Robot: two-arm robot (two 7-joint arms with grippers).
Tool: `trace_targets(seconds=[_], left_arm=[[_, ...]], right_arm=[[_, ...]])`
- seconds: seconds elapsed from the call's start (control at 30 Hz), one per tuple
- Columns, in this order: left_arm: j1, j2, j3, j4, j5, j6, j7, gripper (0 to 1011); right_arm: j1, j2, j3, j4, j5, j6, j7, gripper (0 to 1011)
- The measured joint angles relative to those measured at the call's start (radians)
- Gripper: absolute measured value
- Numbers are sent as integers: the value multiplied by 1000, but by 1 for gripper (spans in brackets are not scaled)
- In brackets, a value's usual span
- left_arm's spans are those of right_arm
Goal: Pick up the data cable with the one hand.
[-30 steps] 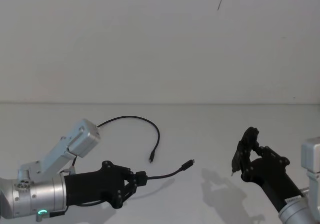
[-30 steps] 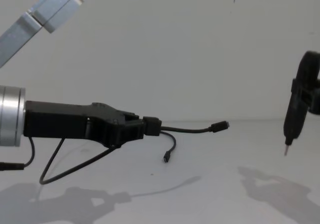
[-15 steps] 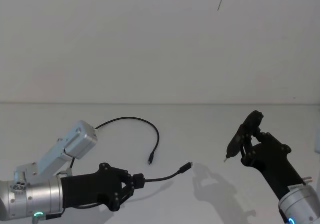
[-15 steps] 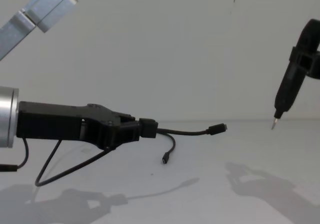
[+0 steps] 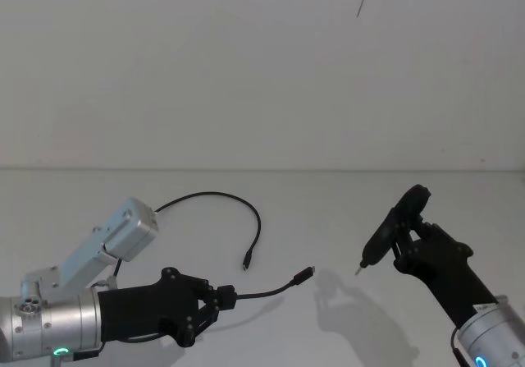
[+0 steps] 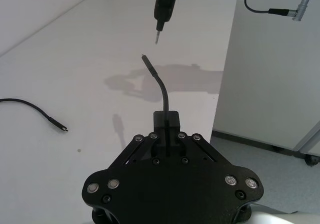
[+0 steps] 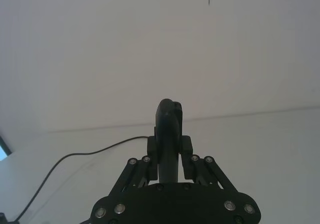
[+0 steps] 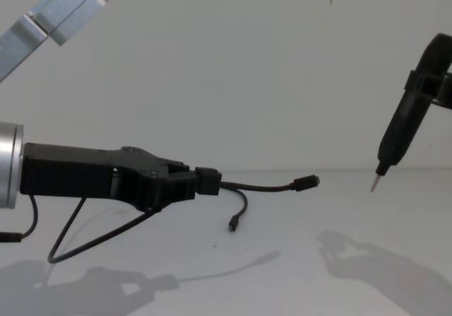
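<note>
Data cable (image 5: pixel 209 192), thin and black with a small plug at each end: the left gripper (image 5: pixel 215 299) is closed tight on it near one plug, which juts forward above the white table (image 5: pixel 328 211); the other plug lies just beyond. Right gripper (image 5: pixel 408 248) clamps a pen-like tool (image 5: pixel 388 233)

— Where's the data cable (image 5: pixel 212 192)?

— One end is pinched in the left gripper (image 5: pixel 221 295), the black angular one on the silver wrist with the green light. Its two fingers are closed on the thin cable behind the plug.

— And that plug?

— The near plug (image 8: pixel 305 182) sticks out forward and to the right on a short curved stretch, held up off the table (image 5: pixel 369 211).

— The rest?

— Thin and black, it sags below the gripper, then sweeps in a wide arc across the table. The far plug (image 5: pixel 246 262) lies flat, just beyond the fingertips.
</note>
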Motion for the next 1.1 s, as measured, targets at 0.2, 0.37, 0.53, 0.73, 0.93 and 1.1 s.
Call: trace_targets(seconds=[0.2,0.37,0.53,0.73,0.93,1.1], left_arm=[[1,1,0,-1,-1,1,0,39],[1,1,-1,-1,-1,1,0,39],[1,2,-1,-2,-1,1,0,39],[1,2,-1,-2,-1,1,0,39],[1,2,-1,-2,-1,1,0,39],[1,2,0,-2,-1,1,0,39]], right_arm=[[-1,-6,3,1,39,27,9,269],[3,-9,0,5,53,33,16,269],[11,-13,-10,11,68,38,24,269],[21,-16,-24,14,80,39,31,269],[27,-17,-32,13,89,39,36,269],[30,-16,-38,10,94,35,38,269]])
